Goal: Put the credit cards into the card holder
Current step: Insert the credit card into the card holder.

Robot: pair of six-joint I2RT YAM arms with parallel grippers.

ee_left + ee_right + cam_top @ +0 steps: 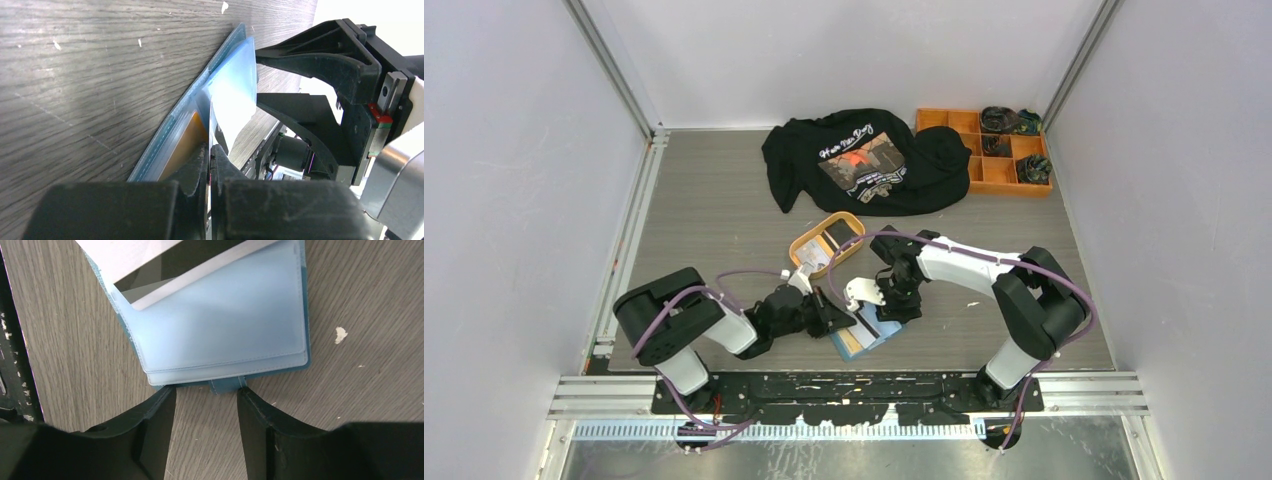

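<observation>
The teal card holder [225,325] lies open on the table near the front edge [871,340], light blue pockets up. An orange-tan card [187,141] sits in one pocket. My left gripper [210,150] is shut on a white credit card with a black stripe [165,260], held on edge, its far end at the mouth of a pocket. My right gripper [206,395] is open at the holder's snap-tab [227,386] edge, one finger on each side of the tab. In the top view the two grippers [836,318] [879,300] meet over the holder.
An orange oval tray [809,240] with more cards stands just behind the grippers. A black T-shirt [864,160] lies at the back, with an orange compartment box [984,172] to its right. A black mounting rail [854,385] runs along the near edge.
</observation>
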